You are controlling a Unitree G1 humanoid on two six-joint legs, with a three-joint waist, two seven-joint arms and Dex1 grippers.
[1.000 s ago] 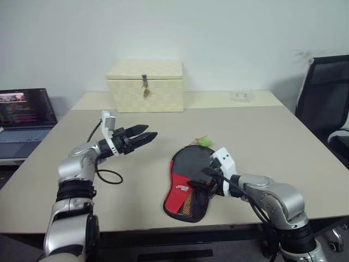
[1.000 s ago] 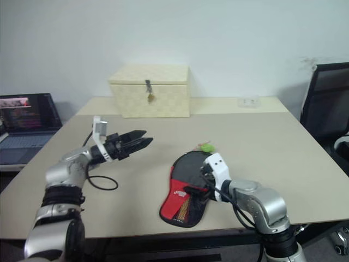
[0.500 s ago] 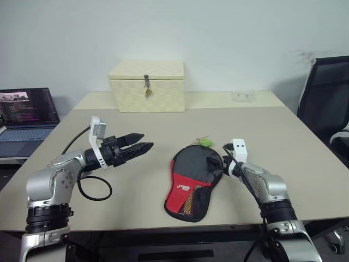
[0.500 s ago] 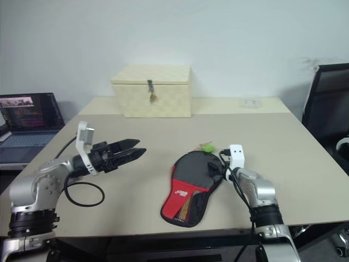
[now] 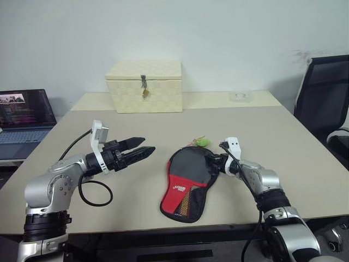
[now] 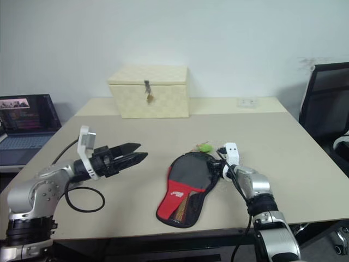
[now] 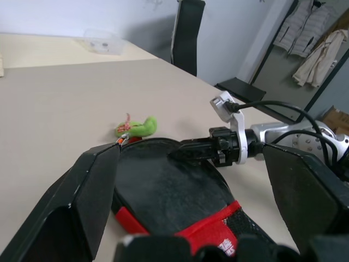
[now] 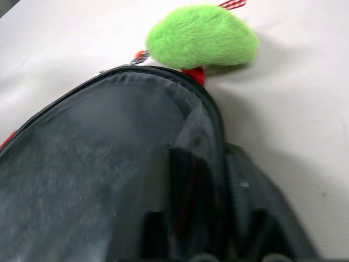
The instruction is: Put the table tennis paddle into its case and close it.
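Black fabric of the soft paddle-shaped case [image 5: 187, 183], red-panelled, lies on the beige table [image 5: 283, 142]; the right gripper [image 5: 214, 161] pinches its rim beside a green plush charm [image 5: 203, 142]. Left gripper [image 5: 146, 150] hovers wide open, apart from it.

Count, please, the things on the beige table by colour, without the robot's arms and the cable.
Black and red: 1, the soft paddle-shaped zip case
Cream: 1, the woven box with a metal latch
Green: 1, the small fuzzy charm at the case's top
Clear: 1, the small plastic box at the far edge
Total: 4
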